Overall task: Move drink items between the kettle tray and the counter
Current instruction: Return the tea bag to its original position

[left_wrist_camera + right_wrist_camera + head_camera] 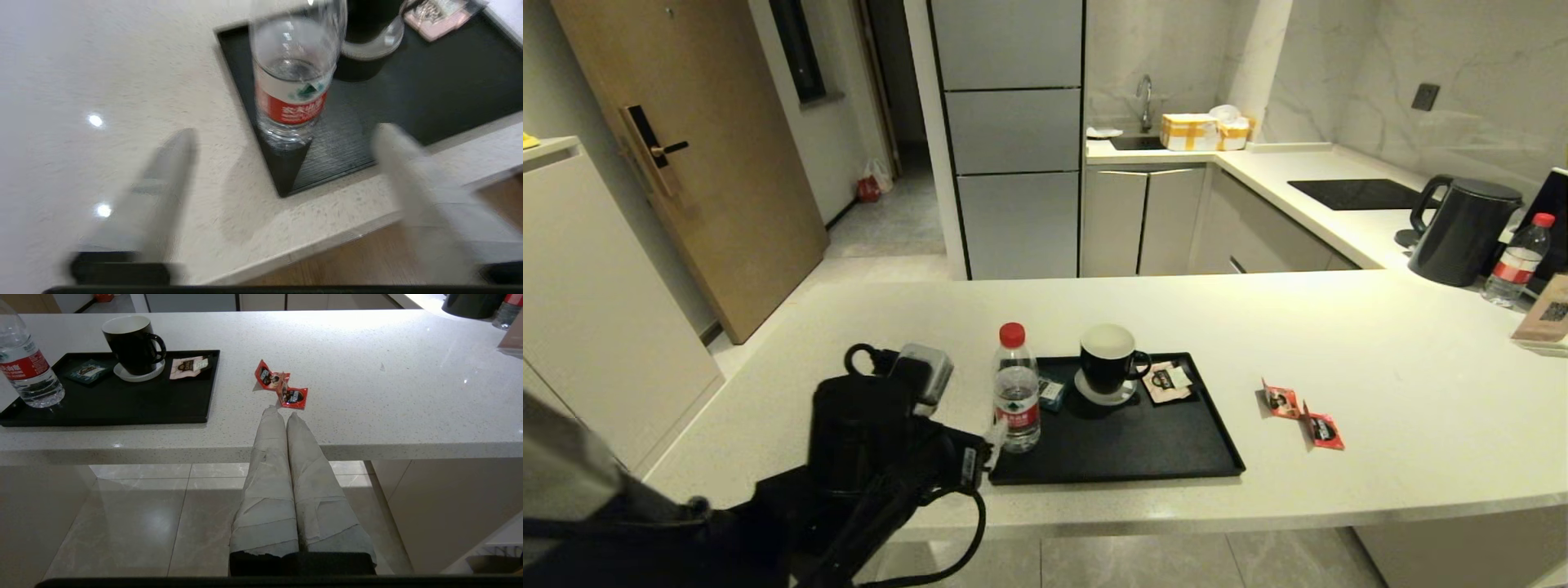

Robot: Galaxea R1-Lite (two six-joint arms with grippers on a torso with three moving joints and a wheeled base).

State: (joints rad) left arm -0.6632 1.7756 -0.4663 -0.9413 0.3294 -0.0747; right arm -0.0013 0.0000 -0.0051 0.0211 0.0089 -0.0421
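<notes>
The clear water bottle (1017,392) with red cap and red label stands upright on the left front corner of the black kettle tray (1127,449). My left gripper (988,441) is open just short of it; in the left wrist view its fingers (171,171) spread either side of the bottle (292,81) without touching. Two red sachets (1282,402) (1325,429) lie on the speckled counter (1380,359) right of the tray. My right gripper (282,413) is shut and empty, held in front of the counter edge, pointing at the sachets (282,386).
On the tray stand a black mug (1108,363) on a white coaster, a teal packet (1052,392) and a pink packet (1168,380). A black kettle (1462,233) and a second bottle (1515,261) stand at the far right. The counter's front edge (327,241) is close.
</notes>
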